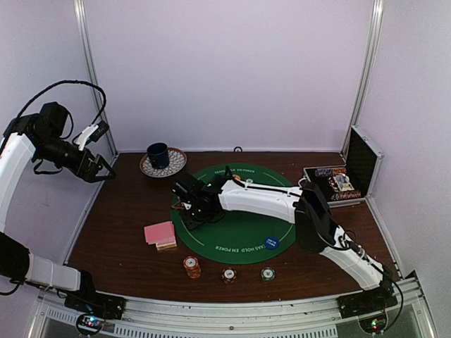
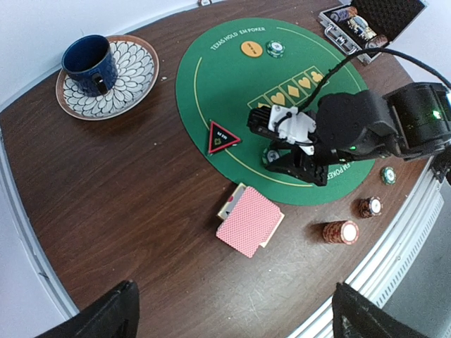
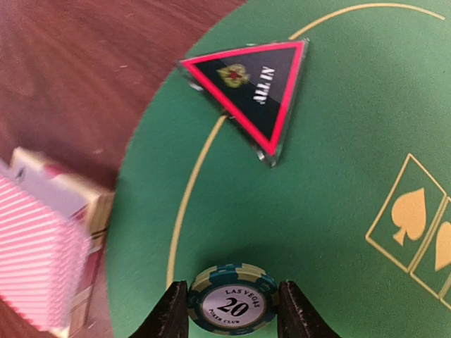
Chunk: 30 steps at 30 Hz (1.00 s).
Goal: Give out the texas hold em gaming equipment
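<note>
Green poker chips (image 3: 231,301) marked 20 are just above the green mat (image 3: 338,232), gripped between both fingers of the right gripper (image 3: 231,320). Beyond the fingers lies the black-red triangular marker (image 3: 246,81); to their left, pink-backed playing cards (image 3: 39,260). The left gripper (image 2: 236,317) has its fingers wide apart, empty.

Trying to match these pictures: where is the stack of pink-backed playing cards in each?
Top external: pink-backed card stack left of the round green mat.
Left wrist: stack lower centre, below the mat.
Right wrist: stack bottom-left corner, beside the green striped chip.
Shared landmark: the mat.
</note>
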Each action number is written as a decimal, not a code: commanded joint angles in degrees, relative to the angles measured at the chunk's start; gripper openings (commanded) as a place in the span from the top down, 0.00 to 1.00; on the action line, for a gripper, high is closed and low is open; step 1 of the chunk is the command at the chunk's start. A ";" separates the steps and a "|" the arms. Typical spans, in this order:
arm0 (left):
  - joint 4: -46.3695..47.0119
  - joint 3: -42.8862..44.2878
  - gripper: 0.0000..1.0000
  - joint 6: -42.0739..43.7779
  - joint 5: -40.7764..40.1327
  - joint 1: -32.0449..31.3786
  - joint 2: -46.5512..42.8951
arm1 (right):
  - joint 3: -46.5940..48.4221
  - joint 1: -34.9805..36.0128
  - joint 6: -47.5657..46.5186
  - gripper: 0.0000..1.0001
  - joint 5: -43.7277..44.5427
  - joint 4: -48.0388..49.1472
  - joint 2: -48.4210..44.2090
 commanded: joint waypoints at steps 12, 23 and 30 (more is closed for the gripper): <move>1.27 -1.16 0.02 0.84 0.95 0.38 -0.28 | 4.47 -1.02 1.61 0.81 -6.33 6.29 5.28; 1.27 -1.25 0.03 0.67 1.17 0.38 -0.33 | 4.88 -1.77 0.29 0.38 -5.07 4.87 3.93; 0.62 -0.06 0.02 0.14 1.34 0.38 -0.98 | 1.62 -1.91 -1.92 0.29 -3.07 3.59 -5.04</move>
